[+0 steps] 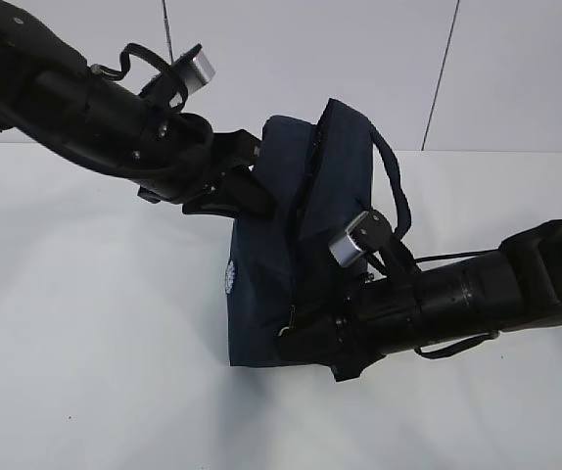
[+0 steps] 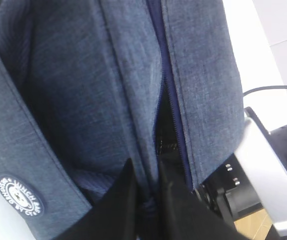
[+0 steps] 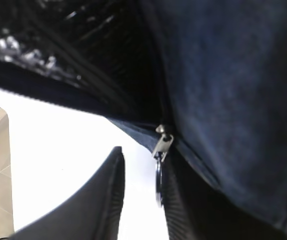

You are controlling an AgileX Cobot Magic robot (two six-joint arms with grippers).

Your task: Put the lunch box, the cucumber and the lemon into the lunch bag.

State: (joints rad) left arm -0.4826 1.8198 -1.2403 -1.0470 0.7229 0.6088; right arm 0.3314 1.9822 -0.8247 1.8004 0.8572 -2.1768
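Lunch bag (image 1: 296, 259) sits soft and floppy mid-table, my left gripper (image 2: 146, 202) pinching its fabric, right gripper (image 3: 141, 192) spread beside the zipper ring (image 3: 158, 182), which I'd judge the best hold.

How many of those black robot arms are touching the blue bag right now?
2. One arm's jaws meet the dark navy fabric lunch bag on its upper left side; the other's jaws are at its lower right edge, by the zipper's metal ring pull.
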